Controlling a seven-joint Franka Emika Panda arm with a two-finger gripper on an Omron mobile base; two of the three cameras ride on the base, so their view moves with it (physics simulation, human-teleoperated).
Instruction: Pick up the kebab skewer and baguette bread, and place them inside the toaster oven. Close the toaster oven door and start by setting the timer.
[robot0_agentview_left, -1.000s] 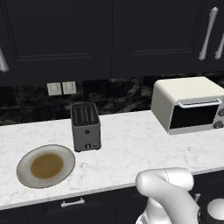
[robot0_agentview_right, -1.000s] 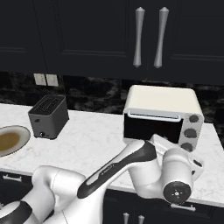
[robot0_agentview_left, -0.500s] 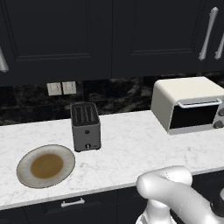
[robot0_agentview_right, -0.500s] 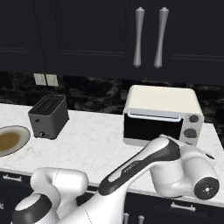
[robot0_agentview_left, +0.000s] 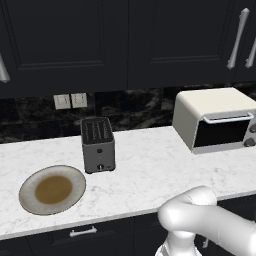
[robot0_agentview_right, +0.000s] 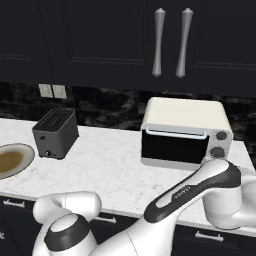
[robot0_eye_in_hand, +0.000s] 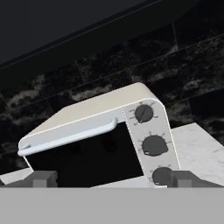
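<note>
Toaster oven (robot0_agentview_left: 220, 121) is seen at the right end of the white marbled bench (robot0_agentview_left: 145, 170), against the black stone backsplash, below dark upper cabinets with silver handles (robot0_agentview_right: 159, 42). Its cream body is rounded at the top. The toaster oven door (robot0_agentview_right: 172, 146) is closed, dark glass upright, with the silver bar handle (robot0_eye_in_hand: 68, 137) running along its top edge. Three dark round knobs (robot0_eye_in_hand: 154, 145) are stacked in a column on the panel just right of the door.

From the hand view the oven is seen from the front and tilted in frame, with the door and knob column directly ahead. The fingers (robot0_eye_in_hand: 113, 179) are spread wide, their two dark tips rising at the bottom edge of that view, one below the door's left side and the other just right of the lowest knob. Nothing is held between them, and no contact with the oven is made.

The arm (robot0_agentview_right: 200, 192) is extended low in front of the bench edge, toward the oven side.

A dark-grey slot toaster (robot0_agentview_left: 97, 145) stands near the middle of the bench, well apart from the oven. A round grey plate (robot0_agentview_left: 52, 189) with a brown centre lies at the left, near the toaster. A white wall outlet pair (robot0_agentview_left: 70, 100) is set in the backsplash above the toaster.

Whether the skewer and baguette are inside cannot be told through the dark glass.
</note>
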